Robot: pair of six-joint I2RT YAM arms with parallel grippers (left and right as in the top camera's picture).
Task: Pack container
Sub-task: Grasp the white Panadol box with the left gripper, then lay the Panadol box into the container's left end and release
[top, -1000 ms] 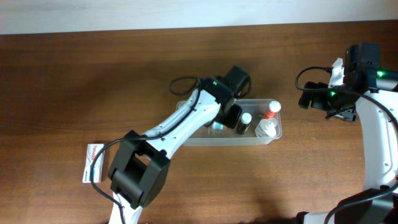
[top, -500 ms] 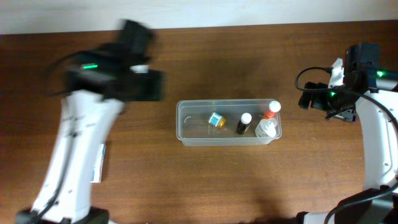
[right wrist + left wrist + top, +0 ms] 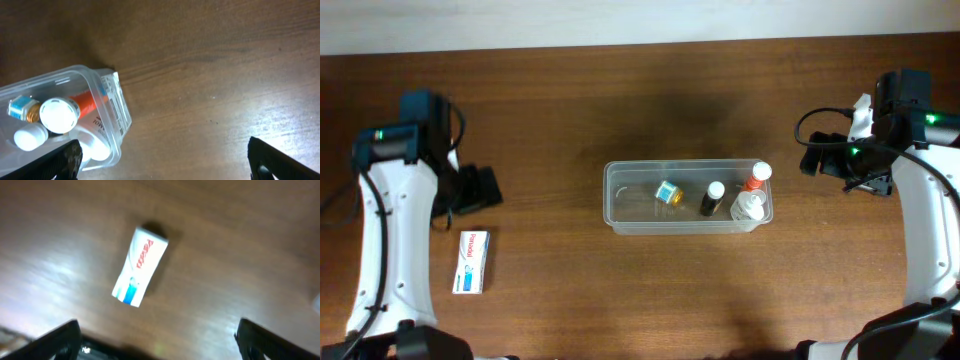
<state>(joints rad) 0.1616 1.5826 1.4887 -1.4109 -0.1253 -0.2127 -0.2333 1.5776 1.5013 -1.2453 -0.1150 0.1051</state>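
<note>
Left hand, open and empty, hovers above a white box; next, grip it for the container.

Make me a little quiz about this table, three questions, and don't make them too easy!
1. Pick one: how many small bottles are in the clear container? A) one B) four C) nine
2. Which is nearer the white box: the left gripper or the right gripper?
3. True or false: the white box lies inside the container.

Key: 1) B. 2) The left gripper. 3) False, it lies on the wood, well apart from the container.
</note>
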